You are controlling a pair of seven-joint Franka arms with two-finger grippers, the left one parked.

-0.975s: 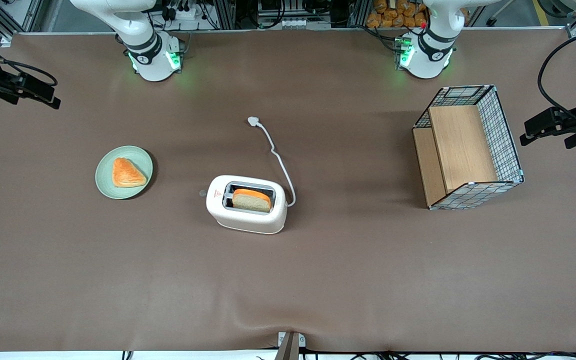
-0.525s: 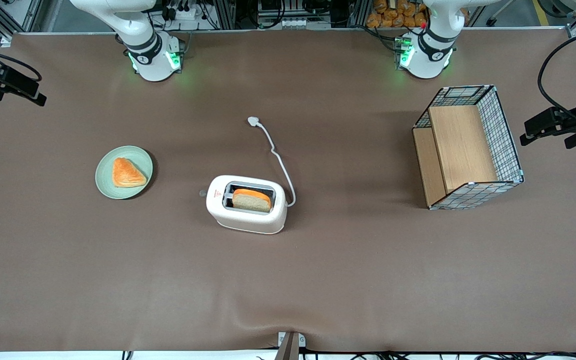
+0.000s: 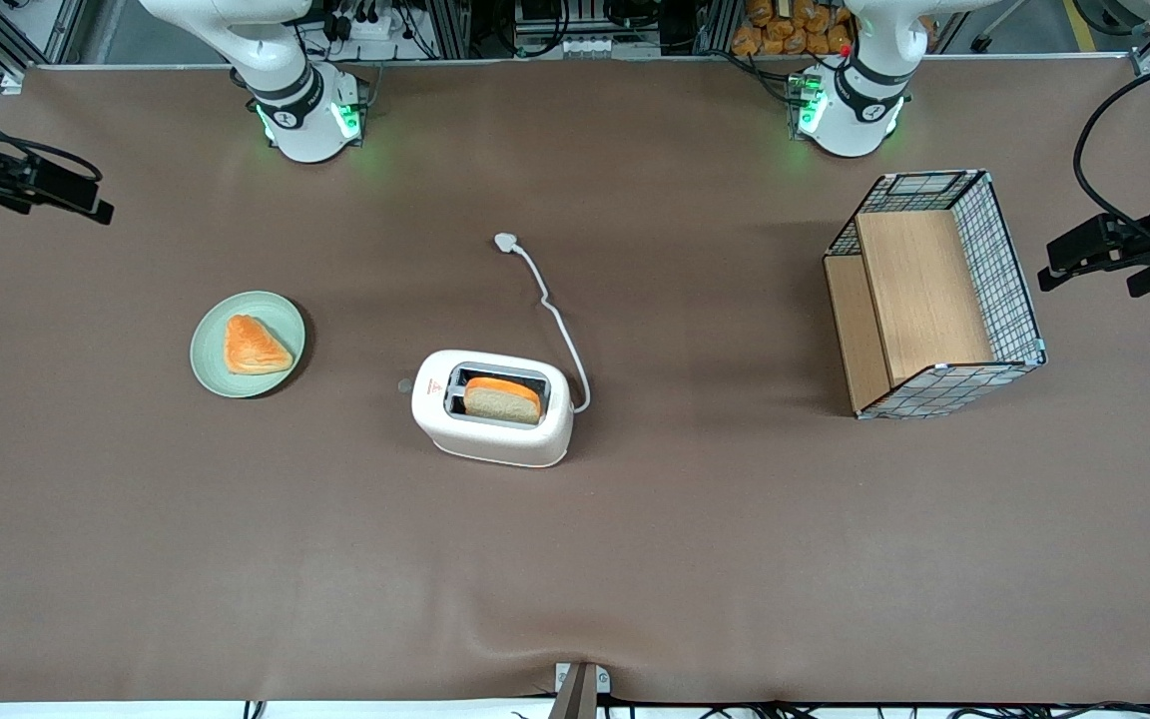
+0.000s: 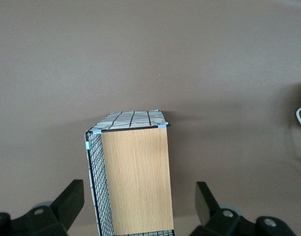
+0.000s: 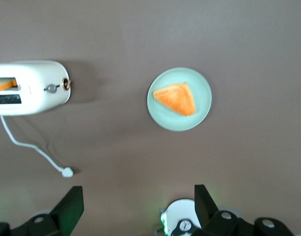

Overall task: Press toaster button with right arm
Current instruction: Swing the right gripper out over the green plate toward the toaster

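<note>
The cream-white toaster (image 3: 492, 407) stands mid-table with a slice of bread in its slot. It also shows in the right wrist view (image 5: 30, 88). The toaster button (image 3: 405, 384) is a tiny grey knob on the short end that faces the working arm's end of the table; the wrist view shows it too (image 5: 52, 88). My right gripper (image 3: 96, 205) hangs above the table's edge at the working arm's end, far from the toaster and farther from the front camera than it. Its fingers (image 5: 71, 209) stand wide apart and hold nothing.
A green plate (image 3: 214, 364) with a triangular pastry (image 3: 254, 346) lies between the gripper and the toaster. The white cord's plug (image 3: 505, 241) lies farther from the camera than the toaster. A wire basket with wooden boards (image 3: 934, 295) stands toward the parked arm's end.
My right gripper swung out toward the table's edge half a second ago and has come back a little toward the table. The toaster, plate and basket have not moved.
</note>
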